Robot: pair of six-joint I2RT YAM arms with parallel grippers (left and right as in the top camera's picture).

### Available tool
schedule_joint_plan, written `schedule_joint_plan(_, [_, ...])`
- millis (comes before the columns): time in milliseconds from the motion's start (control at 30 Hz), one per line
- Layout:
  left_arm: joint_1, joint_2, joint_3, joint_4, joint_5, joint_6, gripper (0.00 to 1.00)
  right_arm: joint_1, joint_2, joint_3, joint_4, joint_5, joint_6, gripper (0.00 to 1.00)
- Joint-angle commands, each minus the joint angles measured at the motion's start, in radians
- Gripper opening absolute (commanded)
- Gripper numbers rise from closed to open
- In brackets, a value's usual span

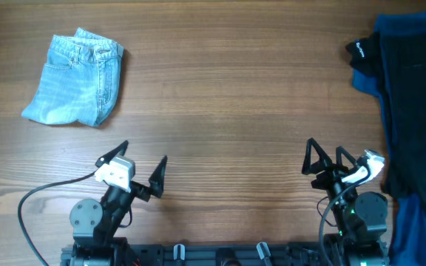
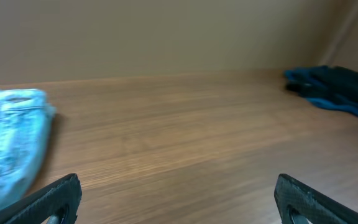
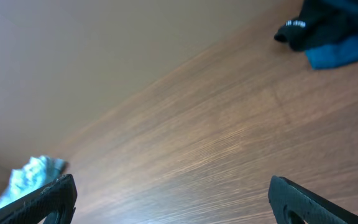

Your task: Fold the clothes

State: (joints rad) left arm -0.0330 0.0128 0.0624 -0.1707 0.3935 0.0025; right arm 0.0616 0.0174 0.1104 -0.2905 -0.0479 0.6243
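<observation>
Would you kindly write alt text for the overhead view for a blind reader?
A wooden table with pale denim shorts at far left and a dark clothes pile at right. Near the front, the left pincer and right pincer stand open and empty.

Open hand (image 2: 178, 199) between denim shorts (image 2: 8, 140), dark garments (image 2: 337, 93).

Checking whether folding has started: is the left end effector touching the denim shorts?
Apart. The overhead view shows a narrow strip of bare table between the open left end effector and the denim shorts, which lie farther back on the left.
</observation>
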Motion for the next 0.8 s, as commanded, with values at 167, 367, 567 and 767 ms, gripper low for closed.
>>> schedule_joint_plan(167, [-0.005,-0.004,-0.006,0.007,0.111,-0.024,1.00,-0.003,-0.013,-0.001,0.018,-0.146,0.003,1.00])
schedule_joint_plan(367, [-0.004,0.063,0.163,-0.049,-0.048,-0.142,1.00,-0.003,0.041,0.095,0.027,-0.379,-0.108,1.00])
schedule_joint_plan(567, [-0.004,0.488,0.603,-0.339,-0.145,-0.142,1.00,-0.003,0.451,0.433,-0.115,-0.370,-0.188,0.99])
schedule_joint_plan(767, [-0.004,1.010,1.169,-0.780,-0.143,-0.142,1.00,-0.003,1.031,0.964,-0.526,-0.232,-0.312,1.00])
